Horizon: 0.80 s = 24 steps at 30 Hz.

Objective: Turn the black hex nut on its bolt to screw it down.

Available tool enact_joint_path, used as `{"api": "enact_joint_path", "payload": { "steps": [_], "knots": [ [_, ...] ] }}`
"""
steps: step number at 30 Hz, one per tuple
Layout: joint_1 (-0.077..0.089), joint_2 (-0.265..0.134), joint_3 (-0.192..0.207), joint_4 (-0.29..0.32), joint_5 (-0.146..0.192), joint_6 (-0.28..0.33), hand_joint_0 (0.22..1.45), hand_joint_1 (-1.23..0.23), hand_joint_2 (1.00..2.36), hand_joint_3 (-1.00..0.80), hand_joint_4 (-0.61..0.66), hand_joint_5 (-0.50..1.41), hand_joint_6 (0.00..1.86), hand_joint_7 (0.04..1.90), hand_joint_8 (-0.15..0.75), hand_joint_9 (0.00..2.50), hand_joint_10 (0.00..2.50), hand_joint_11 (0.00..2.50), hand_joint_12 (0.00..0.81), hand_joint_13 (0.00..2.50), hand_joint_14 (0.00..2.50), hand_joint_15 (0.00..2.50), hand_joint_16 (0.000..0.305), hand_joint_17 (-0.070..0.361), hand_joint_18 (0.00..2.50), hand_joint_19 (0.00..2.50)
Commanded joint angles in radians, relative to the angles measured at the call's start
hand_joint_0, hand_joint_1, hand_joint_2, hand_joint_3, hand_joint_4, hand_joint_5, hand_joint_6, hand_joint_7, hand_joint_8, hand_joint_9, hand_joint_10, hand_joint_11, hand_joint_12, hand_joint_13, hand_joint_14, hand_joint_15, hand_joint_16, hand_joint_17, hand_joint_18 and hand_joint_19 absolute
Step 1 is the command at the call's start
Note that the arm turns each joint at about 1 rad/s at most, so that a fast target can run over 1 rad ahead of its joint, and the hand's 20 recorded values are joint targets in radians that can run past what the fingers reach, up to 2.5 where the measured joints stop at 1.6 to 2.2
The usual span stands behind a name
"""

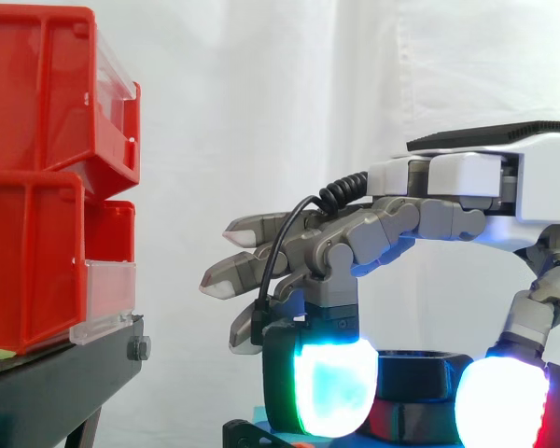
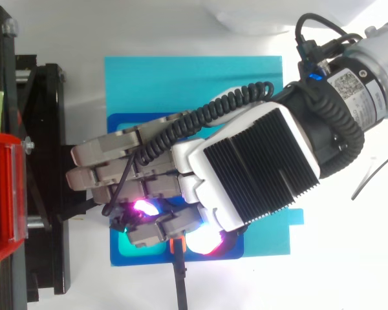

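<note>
- Side view puts the black hex nut (image 1: 418, 371) low in the frame, right of centre, between two glowing pads (image 1: 334, 387) of the robot hand (image 1: 467, 187).
- One finger and the thumb curl down on opposite sides of the nut and look to be touching it. The robot hand is therefore closed on the nut in a pinch, while its other fingers reach level toward the left, clear of the work.
- That opposed hold probably suits the job: pressing from both sides would let a wrist turn carry the nut round. The bolt's thread is hidden, so I cannot judge how far down the nut sits.
- Top view adds the layout beneath. The hand's back lies over a blue base plate (image 2: 119, 255), which rests on a cyan sheet (image 2: 181, 77) on the white worktop (image 2: 323, 278). Magenta glow at the hand's lower edge marks the pinch.
- Red bins (image 1: 37, 140) on a black stand (image 1: 56, 383) fill the left edge. The side view shows a gap between them and the outstretched fingers.
</note>
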Motion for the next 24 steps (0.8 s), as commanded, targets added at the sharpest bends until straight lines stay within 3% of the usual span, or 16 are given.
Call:
{"api": "enact_joint_path", "payload": {
  "steps": [1,24],
  "knots": [
    [-0.001,0.0,0.0,0.0,0.0,0.0,0.49,-0.57,1.0,-0.5,0.17,-0.18,0.5,1.18,0.216,0.56,0.01,0.17,0.296,0.27,0.0,0.0,0.055,0.124,0.08,0.0],
    [-0.01,0.001,0.0,0.011,-0.002,0.0,0.48,-0.56,1.0,-0.5,0.16,-0.16,0.5,1.35,0.225,0.57,0.01,0.18,0.298,0.28,0.0,0.0,0.055,0.124,0.1,0.0]
  ]
}}
